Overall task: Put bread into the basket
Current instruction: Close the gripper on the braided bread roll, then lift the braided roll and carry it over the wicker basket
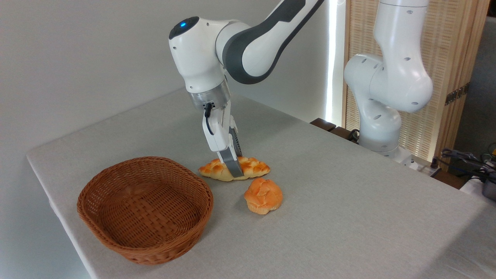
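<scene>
The bread (254,166), a long braided golden loaf, lies on the table just right of the basket (145,232), a round reddish-brown wicker one with nothing in it. My gripper (237,170) reaches down onto the loaf's middle, jaws astride it. The near grey finger (232,164) presses against the loaf's front side, while only the far finger's tip is hidden behind the loaf. The gripper is closing on the bread, which rests on the table.
A small round orange bun (263,195) sits just in front and right of the loaf. The arm's white base (381,124) stands at the table's far right edge. Cables (469,159) lie beyond the right edge.
</scene>
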Robot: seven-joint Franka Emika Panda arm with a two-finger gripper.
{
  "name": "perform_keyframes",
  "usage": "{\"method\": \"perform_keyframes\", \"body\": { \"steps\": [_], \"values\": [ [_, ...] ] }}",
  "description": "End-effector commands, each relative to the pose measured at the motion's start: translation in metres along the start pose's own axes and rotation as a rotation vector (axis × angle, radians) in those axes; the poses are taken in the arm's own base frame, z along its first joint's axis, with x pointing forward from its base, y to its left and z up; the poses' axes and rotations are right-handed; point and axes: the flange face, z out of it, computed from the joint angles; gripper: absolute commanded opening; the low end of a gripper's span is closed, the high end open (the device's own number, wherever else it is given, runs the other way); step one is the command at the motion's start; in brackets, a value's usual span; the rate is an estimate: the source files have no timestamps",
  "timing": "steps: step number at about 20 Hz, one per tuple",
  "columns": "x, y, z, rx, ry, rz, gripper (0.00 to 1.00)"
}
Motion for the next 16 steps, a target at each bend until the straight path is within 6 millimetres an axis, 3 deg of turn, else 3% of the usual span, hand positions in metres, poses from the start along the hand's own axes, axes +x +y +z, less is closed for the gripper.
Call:
{"method": "perform_keyframes", "body": {
  "steps": [1,6,8,12,16],
  "values": [
    [0.002,0.005,-0.003,-0.010,-0.014,0.004,0.25],
    [0.002,0.005,-0.045,-0.078,-0.043,0.000,0.28],
    [-0.003,-0.003,-0.073,-0.054,-0.024,-0.020,0.30],
    [-0.031,-0.042,-0.134,-0.039,0.132,-0.172,0.33],
    [-0.025,-0.093,-0.157,-0.021,0.277,-0.407,0.34]
  ]
}}
